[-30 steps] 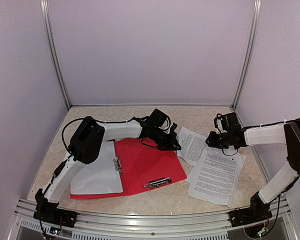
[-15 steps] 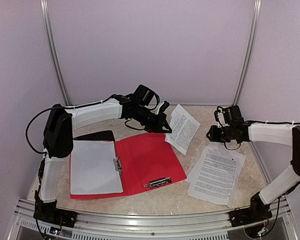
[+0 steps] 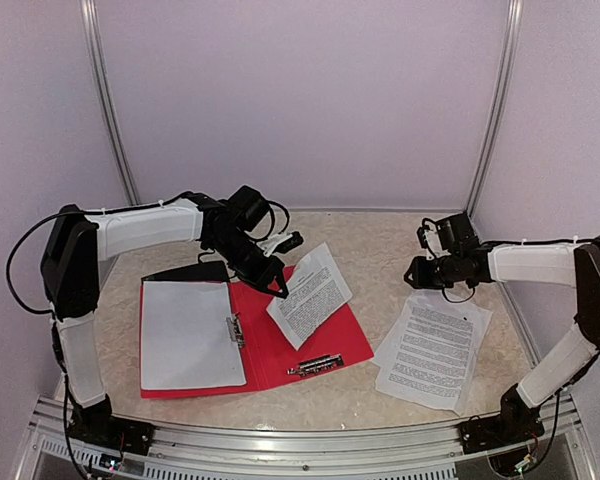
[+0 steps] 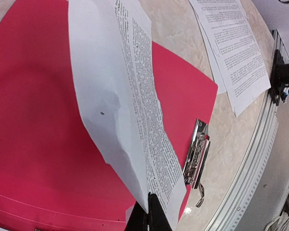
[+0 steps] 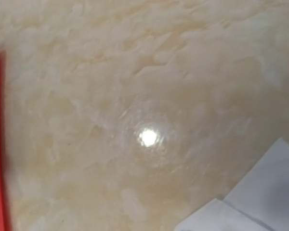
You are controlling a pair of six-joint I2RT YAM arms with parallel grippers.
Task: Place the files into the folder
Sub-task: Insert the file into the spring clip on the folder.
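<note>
I see the folder (image 3: 290,345) lying open on the table (image 3: 380,235). The left gripper (image 3: 281,291) pinches one printed sheet (image 3: 310,297) by a corner, holding it tilted above the red right leaf. Risk: with so thin a corner grip, the sheet may slip, curl, or settle across the clip (image 3: 315,365) on release. The spare sheets (image 3: 435,345) lie right of the folder, overlapping, so their count is unclear. The right gripper (image 3: 420,272) is partly open, though its wrist view shows no fingers.
</note>
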